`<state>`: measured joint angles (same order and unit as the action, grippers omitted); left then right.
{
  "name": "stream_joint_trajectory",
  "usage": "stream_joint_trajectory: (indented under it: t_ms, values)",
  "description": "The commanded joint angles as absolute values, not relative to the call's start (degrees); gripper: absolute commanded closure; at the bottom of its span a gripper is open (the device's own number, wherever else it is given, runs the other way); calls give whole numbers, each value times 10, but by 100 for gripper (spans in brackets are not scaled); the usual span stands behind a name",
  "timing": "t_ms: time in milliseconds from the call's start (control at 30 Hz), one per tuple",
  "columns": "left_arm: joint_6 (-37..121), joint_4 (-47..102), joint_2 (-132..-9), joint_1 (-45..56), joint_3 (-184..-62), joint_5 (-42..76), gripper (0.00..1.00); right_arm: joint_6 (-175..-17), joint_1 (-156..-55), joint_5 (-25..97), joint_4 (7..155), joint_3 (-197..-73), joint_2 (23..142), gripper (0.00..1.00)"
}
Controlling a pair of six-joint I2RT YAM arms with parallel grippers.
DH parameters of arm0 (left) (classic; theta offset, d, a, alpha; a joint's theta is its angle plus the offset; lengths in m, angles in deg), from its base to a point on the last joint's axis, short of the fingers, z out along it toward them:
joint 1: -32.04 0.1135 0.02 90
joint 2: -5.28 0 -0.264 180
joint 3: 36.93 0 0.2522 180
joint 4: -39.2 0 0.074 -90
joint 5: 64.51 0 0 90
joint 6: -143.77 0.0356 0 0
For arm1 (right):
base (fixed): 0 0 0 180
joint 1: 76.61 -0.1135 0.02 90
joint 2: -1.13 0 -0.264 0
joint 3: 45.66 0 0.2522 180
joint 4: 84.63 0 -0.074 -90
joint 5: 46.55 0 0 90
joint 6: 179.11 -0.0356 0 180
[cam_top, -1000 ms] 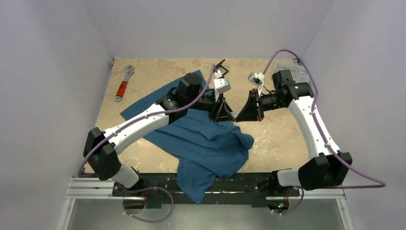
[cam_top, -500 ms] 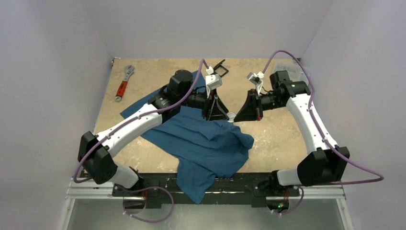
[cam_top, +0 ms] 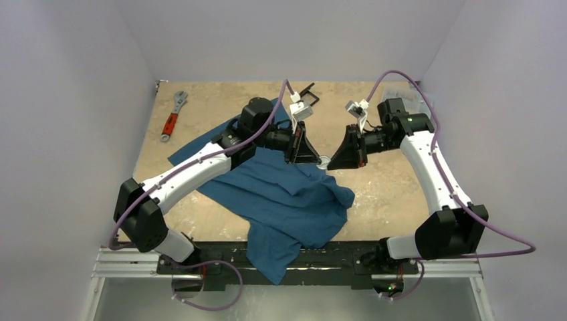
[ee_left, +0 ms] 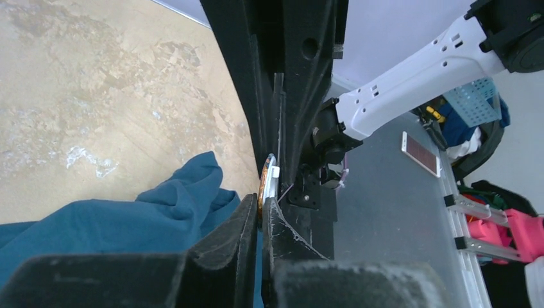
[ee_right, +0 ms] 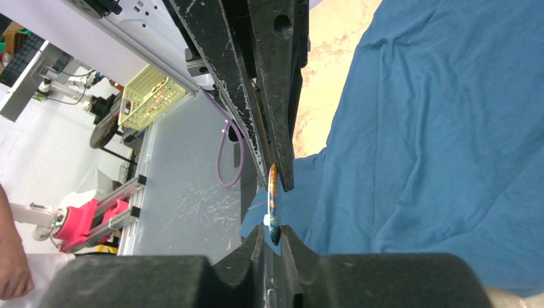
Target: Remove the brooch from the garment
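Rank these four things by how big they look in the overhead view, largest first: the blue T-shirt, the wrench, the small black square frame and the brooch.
1. T-shirt, by far the largest.
2. Wrench.
3. Black square frame, partly hidden by the left arm, so its full extent is unsure.
4. Brooch, a tiny pale spot between the two grippers.

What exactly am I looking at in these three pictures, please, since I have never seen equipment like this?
These are two robot arms bolted at a table's near edge. The overhead picture shows both; the other two come from cameras on each wrist. On the table lie a teal T-shirt, a red-handled adjustable wrench and a small black frame. Above the shirt's edge, the left gripper and right gripper meet tip to tip, both pinching the small round brooch, seen edge-on.
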<state>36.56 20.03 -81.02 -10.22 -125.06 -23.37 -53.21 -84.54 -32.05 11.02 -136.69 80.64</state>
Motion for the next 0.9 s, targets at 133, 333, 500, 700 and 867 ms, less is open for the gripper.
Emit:
stream_joint_trajectory:
  t_ms: [133, 333, 500, 700, 867]
  values:
    - [179, 355, -819, -64, -1222, -216, 100, -578, -824, -310, 164, -1371, 796, 58]
    - [94, 422, -829, -48, -1206, -188, 100, -803, -812, -282, 376, -1312, 736, 37]
    - [50, 477, -835, -44, -1197, -182, 100, -1088, -813, -220, 724, -1203, 657, 31]
    - [12, 535, -845, -41, -1191, -169, 100, -1169, -813, -209, 810, -1183, 640, 33]
    - [-7, 569, -860, -41, -1198, -157, 100, -1218, -814, -206, 877, -1165, 641, 37]
